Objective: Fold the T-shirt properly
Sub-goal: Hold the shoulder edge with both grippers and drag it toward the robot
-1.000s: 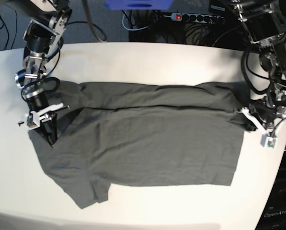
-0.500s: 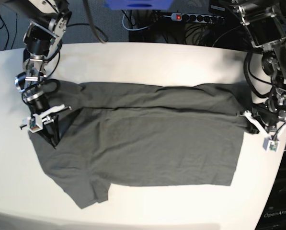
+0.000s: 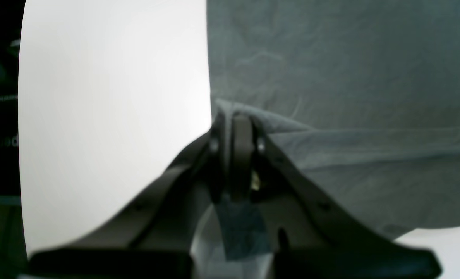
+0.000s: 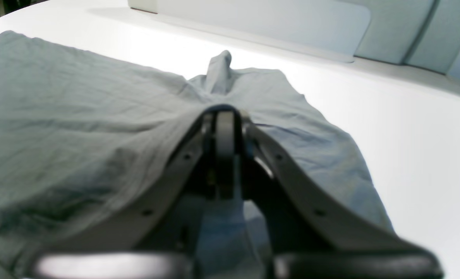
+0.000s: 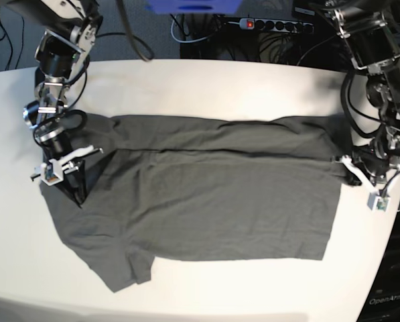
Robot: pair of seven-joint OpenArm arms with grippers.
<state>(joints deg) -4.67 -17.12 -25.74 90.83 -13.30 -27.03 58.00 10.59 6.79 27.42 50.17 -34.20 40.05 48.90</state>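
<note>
I have one dark grey T-shirt [image 5: 206, 194] lying across the white table [image 5: 206, 87], its far long edge already doubled over toward me so a fold line runs the length of the cloth. I work with two grippers, one at each short end, so the fold stays taut and straight between them.

My left gripper [image 3: 236, 124] sits at the hem end; its jaws are pressed together with a ridge of fabric pinched between them, right at the corner where the folded layer meets the table. My right gripper [image 4: 222, 116] sits at the sleeve end. Its jaws look nearly closed, with cloth bunched up against the tips in a small peak, but I cannot tell whether the fabric is truly clamped or just being let go.

I count one sleeve [image 5: 129, 268] spread flat at the near corner, and one power strip [image 5: 273, 25] behind the table.
</note>
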